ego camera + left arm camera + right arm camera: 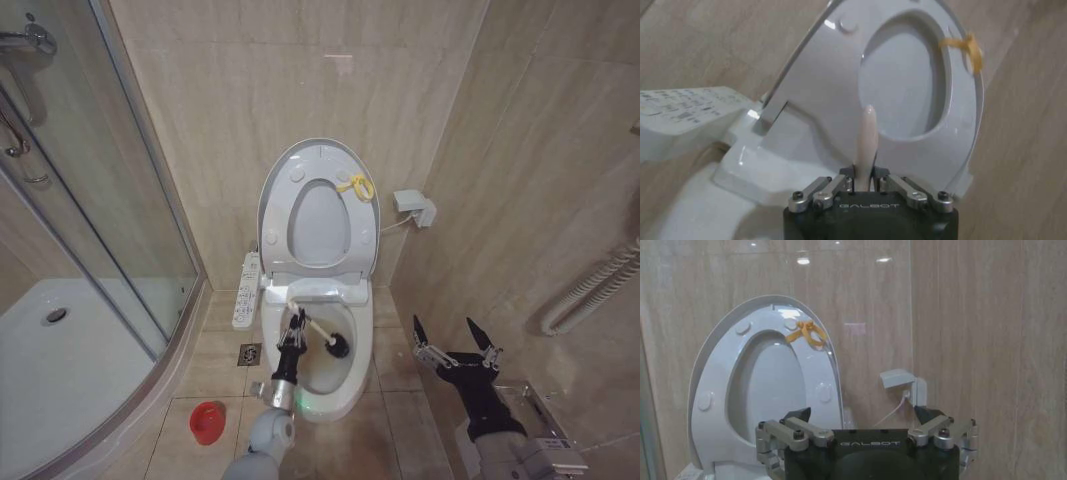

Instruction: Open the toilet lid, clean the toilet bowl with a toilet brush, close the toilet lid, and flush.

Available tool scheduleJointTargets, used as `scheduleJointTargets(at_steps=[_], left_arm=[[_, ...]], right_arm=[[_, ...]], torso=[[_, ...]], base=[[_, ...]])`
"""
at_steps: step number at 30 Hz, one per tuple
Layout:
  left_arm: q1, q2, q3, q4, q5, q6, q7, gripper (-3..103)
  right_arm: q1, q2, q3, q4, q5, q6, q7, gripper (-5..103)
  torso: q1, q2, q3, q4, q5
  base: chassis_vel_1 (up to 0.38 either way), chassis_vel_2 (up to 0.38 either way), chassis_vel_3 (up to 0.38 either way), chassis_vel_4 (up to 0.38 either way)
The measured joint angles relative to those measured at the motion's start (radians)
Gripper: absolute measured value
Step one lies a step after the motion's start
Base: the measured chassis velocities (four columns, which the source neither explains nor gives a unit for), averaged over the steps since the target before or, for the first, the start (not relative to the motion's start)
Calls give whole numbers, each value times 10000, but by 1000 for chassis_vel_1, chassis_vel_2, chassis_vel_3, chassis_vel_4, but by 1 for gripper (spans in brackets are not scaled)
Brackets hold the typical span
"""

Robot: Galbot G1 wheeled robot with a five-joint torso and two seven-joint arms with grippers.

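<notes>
i see the large smooth white plastic toilet lid (pixel 318 160) upright against the wall, over the white ceramic toilet bowl (pixel 335 385). my left gripper (pixel 293 322) clamps the thin white-handled toilet brush (pixel 322 335), dark head in the bowl. right gripper (pixel 457 336) hangs spread, right of the bowl.

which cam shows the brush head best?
Head view: the brush head sits dark inside the bowl, handle held by the left gripper. Left wrist shows just the handle between its fingers. Right wrist faces the raised lid.
</notes>
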Motion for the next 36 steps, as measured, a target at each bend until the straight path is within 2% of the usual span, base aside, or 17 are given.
scheduleJointTargets(at_steps=[2, 5, 8, 10, 14, 15, 17, 18, 19, 21, 26, 28, 31, 36], left_arm=[[-12, 10, -21, 31, 106, -21, 0, 18], [-72, 45, 168, -255, -334, 7, 1, 18], [-44, 41, 635, -1136, -1725, 417, -129, 18], [-29, 11, 695, -1194, -1783, 480, -164, 18], [10, -20, 627, -789, -1145, 432, -162, 18], [17, -25, 543, -577, -786, 372, -162, 18], [-60, -82, 168, 93, 464, 17, -102, 18], [-60, -82, 168, 93, 464, 17, -102, 18], [-143, -108, -76, 427, 1127, -210, -62, 18], [-178, -104, -99, 451, 1160, -279, -44, 18], [-344, -128, 431, -401, -684, -68, 21, 18], [-372, -143, 448, -385, -732, -43, 52, 18], [-463, -170, 343, -7, -248, -81, 152, 18], [-585, -200, -447, 1032, 2059, -556, 186, 18]], right_arm=[[0, 0, 0, 0, 0, 0, 0, 100], [0, 0, 0, 0, 0, 0, -1, 100], [0, 0, 0, 0, 0, 0, 0, 100], [0, -1, 0, 0, 0, 0, 0, 100], [0, 0, 0, 0, 0, 0, 0, 100], [0, 0, 0, 0, 0, 0, -1, 100], [0, 0, 0, 0, 0, 0, -1, 100], [0, 0, 0, 0, 0, 0, -1, 100], [0, 0, 0, 0, 0, 0, 0, 100], [0, 0, 0, 0, 0, 0, 0, 100], [0, 0, 0, 0, 0, 0, 0, 100], [0, 0, 0, 0, 0, 0, 0, 100], [0, 0, 0, 0, 0, 0, 0, 100], [0, 0, 0, 0, 0, 0, -1, 100]], torso=[[0, 0, 0, 0, 0], [0, 0, 0, 0, 0], [0, 0, 0, -5, 2], [0, 0, -1, -2, 1], [0, 0, -1, -1, 2], [0, 0, 0, 0, 0], [0, 0, 0, -2, -1], [0, 0, 0, -2, -1], [0, 0, 0, -2, 0], [0, 1, 0, -2, 0], [0, 1, 0, -6, 0], [0, 0, 0, -4, -1], [0, 0, 0, -4, 0], [0, 0, 0, 0, -1]], base=[[0, 0, 0, 0], [0, 0, 0, 0], [0, 0, 0, 0], [0, 0, 0, 0], [0, 0, 0, 0], [0, 0, 0, 0], [0, 0, 0, 0], [0, 0, 0, 0], [0, 0, 0, 0], [0, 0, 0, 0], [0, 0, 0, 0], [0, 0, 0, 0], [0, 0, 0, 0], [0, 0, 0, 0]])
